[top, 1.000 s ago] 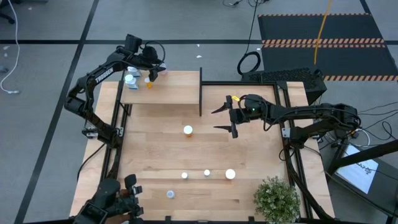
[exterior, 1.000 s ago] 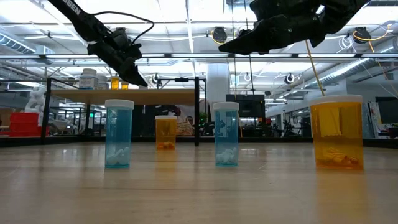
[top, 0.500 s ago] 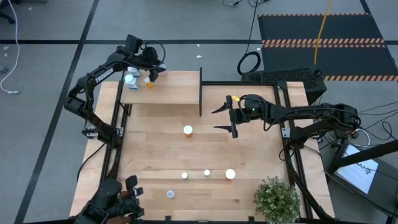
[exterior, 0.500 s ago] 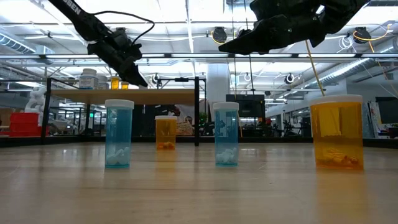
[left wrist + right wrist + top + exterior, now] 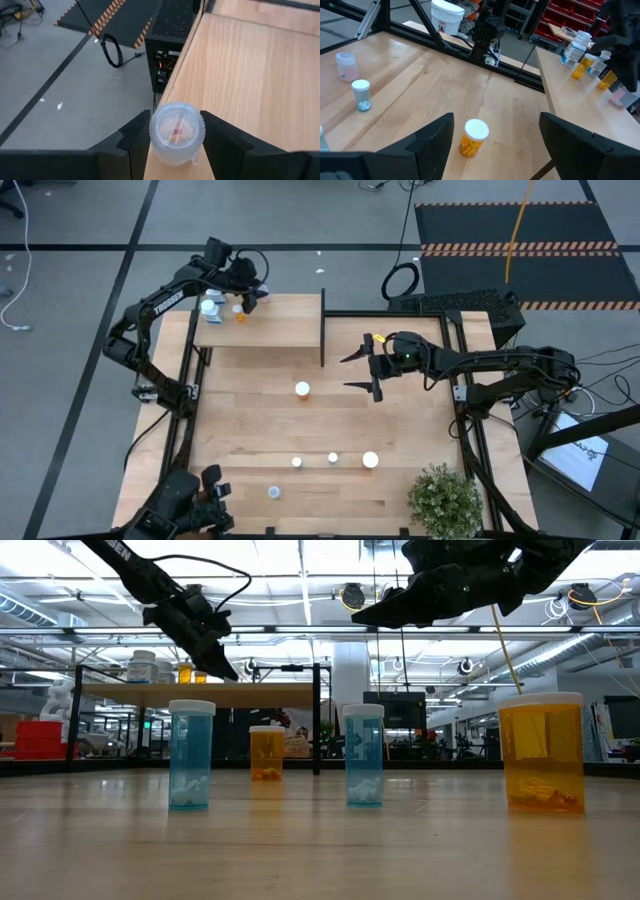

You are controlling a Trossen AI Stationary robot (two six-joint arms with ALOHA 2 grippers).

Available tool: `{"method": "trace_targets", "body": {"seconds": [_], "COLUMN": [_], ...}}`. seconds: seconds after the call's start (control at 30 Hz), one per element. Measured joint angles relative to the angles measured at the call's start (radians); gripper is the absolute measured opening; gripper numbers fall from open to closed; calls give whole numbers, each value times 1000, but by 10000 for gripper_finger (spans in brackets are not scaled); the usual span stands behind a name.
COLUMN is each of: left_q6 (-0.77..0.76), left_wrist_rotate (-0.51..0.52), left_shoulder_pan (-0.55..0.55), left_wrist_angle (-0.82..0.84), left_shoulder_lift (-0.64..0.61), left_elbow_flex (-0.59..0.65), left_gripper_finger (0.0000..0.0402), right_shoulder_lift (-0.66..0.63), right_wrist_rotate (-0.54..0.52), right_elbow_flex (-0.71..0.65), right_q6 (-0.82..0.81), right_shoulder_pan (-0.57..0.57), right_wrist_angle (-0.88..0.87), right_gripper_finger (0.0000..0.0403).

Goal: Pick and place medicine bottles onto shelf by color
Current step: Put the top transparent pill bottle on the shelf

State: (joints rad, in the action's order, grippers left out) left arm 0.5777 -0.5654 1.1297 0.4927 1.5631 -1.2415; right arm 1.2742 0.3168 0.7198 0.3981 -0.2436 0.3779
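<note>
Near the middle of the shelf's (image 5: 270,332) length, the left gripper (image 5: 176,134) sits at the back edge with a small pale, clear-capped bottle (image 5: 176,131) between its fingers; they bracket it closely, though whether they press it or have let go is not clear from the wrist view. The bottle stands right at the board's rim, beside the white bottle (image 5: 209,307) and the orange ones (image 5: 238,311), so the step in hand looks like setting it down: it should be seated fully inboard, then freed straight back without nudging its neighbours. Right of the shelf's upright panel, the right gripper (image 5: 362,370) hangs spread wide and empty above the table (image 5: 420,440), facing the orange bottle (image 5: 473,136), likely its next pick.
</note>
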Motion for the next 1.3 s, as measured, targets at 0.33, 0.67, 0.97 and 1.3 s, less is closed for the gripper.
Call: {"method": "trace_targets", "body": {"seconds": [0.33, 0.67, 0.97, 1.3], "left_q6": [-16, -11, -11, -16], "left_wrist_rotate": [53, 78, 106, 107], "left_shoulder_pan": [-17, -42, -45, -50], "left_wrist_angle": [42, 38, 36, 29], "left_shoulder_lift": [-41, -52, -54, -69], "left_elbow_flex": [2, 2, 2, 1], "left_gripper_finger": [168, 181, 183, 184], "right_shoulder_lift": [0, 0, 0, 0], "right_wrist_rotate": [0, 0, 0, 0], "right_elbow_flex": [0, 0, 0, 0], "right_q6": [0, -11, -11, -11], "right_shoulder_pan": [0, 0, 0, 0], "right_wrist_angle": [0, 7, 7, 6], "right_gripper_finger": [286, 286, 286, 286]}}
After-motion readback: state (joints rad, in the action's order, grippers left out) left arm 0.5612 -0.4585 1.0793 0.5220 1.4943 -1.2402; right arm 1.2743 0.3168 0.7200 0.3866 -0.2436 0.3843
